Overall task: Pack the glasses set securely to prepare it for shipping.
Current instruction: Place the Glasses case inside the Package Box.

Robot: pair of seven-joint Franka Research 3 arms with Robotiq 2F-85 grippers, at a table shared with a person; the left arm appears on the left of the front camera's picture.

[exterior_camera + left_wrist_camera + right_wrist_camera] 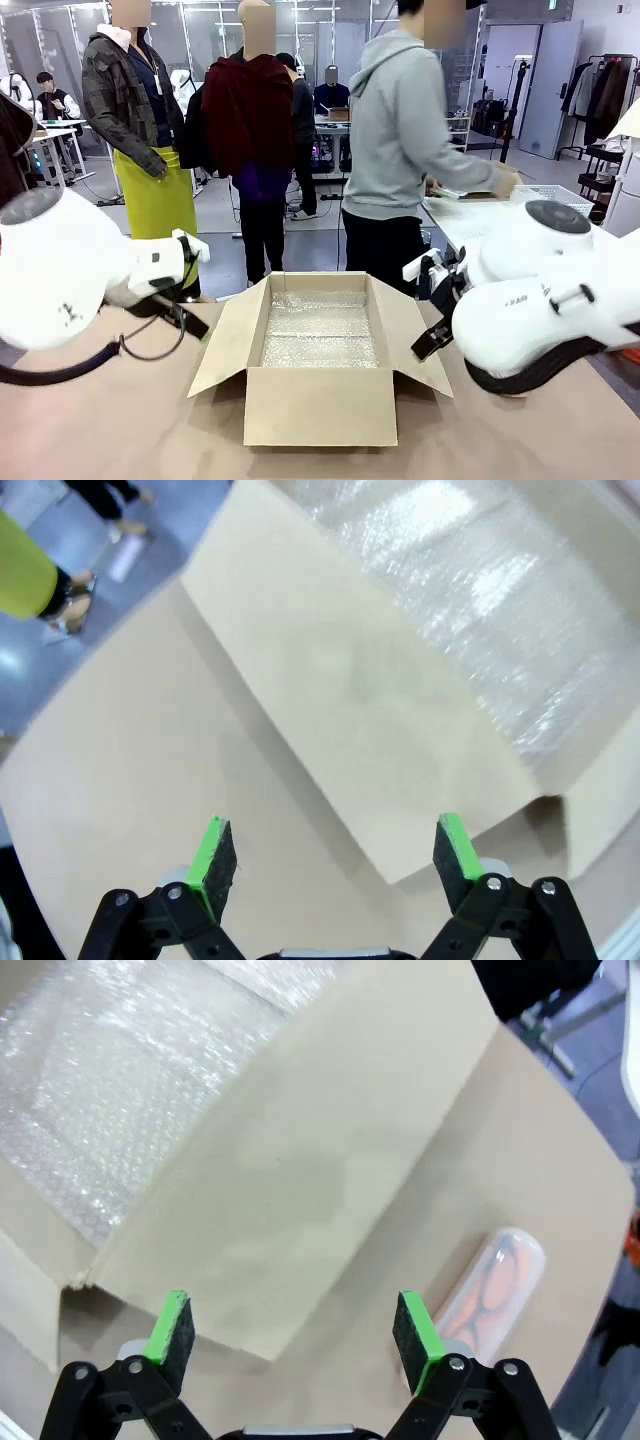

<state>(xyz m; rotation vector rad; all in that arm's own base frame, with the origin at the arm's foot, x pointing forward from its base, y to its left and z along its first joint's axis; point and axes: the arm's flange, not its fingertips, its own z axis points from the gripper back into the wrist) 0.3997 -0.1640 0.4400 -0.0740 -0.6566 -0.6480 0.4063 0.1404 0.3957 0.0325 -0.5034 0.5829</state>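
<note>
since the cardboard box (320, 405) stands open with its flaps spread and nothing lies on the bubble wrap (320, 330) lining it, the packing looks barely begun. the container is ready, but no part of the glasses set is inside, so filling, padding and closing all seem left to do.

one piece of the set, a pale oblong case (500, 1290) with orange showing through its clear skin, lies flat on the table (560, 1160). it sits just beside the outer face of one finger of the right gripper (300, 1320), on the side away from the box.

the right gripper hangs low over the table, jaws wide apart and nothing between them. a box flap (300, 1180) spreads just ahead of its fingertips, with the bubble wrap beyond that. the left gripper (335, 845) mirrors it: jaws wide apart, empty, pointing down at bare table, the opposite flap (350, 710) ahead of its fingertips.

the person (400, 150) beyond both grippers is turned toward another table, handling something pale that is too small to tell.
</note>
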